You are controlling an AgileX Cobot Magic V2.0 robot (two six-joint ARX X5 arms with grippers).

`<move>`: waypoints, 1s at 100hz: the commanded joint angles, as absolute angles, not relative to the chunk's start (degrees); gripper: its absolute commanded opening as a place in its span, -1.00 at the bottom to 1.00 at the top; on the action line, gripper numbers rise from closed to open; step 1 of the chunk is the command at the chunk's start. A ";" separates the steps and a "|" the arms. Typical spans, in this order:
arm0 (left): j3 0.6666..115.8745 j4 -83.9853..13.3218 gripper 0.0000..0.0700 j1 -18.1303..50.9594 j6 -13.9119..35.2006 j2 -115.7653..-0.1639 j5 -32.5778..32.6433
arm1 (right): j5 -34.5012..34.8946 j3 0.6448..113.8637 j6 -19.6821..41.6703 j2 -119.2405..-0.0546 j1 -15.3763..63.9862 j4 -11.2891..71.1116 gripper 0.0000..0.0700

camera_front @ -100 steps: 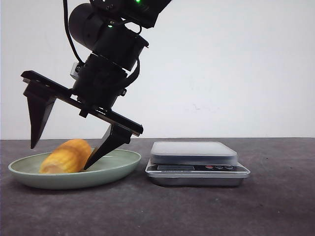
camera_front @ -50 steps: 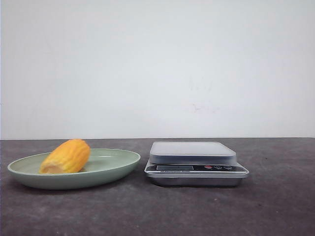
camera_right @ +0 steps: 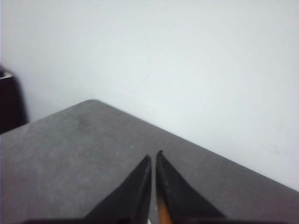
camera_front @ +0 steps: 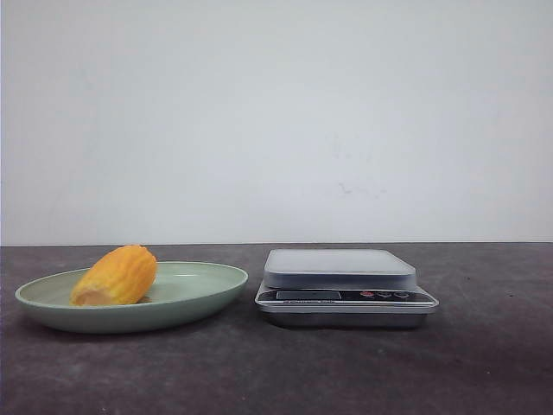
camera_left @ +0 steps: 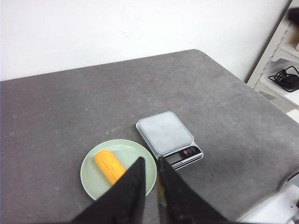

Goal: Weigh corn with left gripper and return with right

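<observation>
While the stubby yellow-orange corn cob (camera_front: 115, 276) lies on its side toward the left of the shallow pale-green plate (camera_front: 199, 296), with the silver digital kitchen scale (camera_front: 344, 285) just beside the plate on the dark grey bench (camera_front: 484, 363), both my arms sit high and out of the front view. My left end effector (camera_left: 150, 182) has its black fingers nearly together with nothing between them, hanging well above the plate, and my right end effector (camera_right: 153, 177) is likewise closed and empty, pointing at the far edge of the bench. As I judge it, the main risk is coming down on the corn with the fingers this close: they would strike the cob and roll it across the curved plate instead of straddling it. A rounded cob can also slip from a shallow pinch during the carry and drop short of the scale's platform, or land on it off-centre and roll off.
</observation>
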State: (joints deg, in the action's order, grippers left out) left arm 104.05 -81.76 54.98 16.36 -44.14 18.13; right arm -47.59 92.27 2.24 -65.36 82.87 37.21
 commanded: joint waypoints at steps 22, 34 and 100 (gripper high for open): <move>104.84 -84.27 -1.00 55.46 17.45 -44.53 18.39 | -44.62 89.41 -5.34 -64.60 85.36 38.09 -0.97; 104.84 -84.27 -1.00 55.46 17.58 -44.53 18.41 | -44.62 89.41 -5.34 -64.62 85.36 38.06 -0.97; 104.86 -84.27 -1.00 55.46 17.58 -44.53 18.41 | -45.43 89.41 -3.40 -64.12 81.30 40.77 -0.97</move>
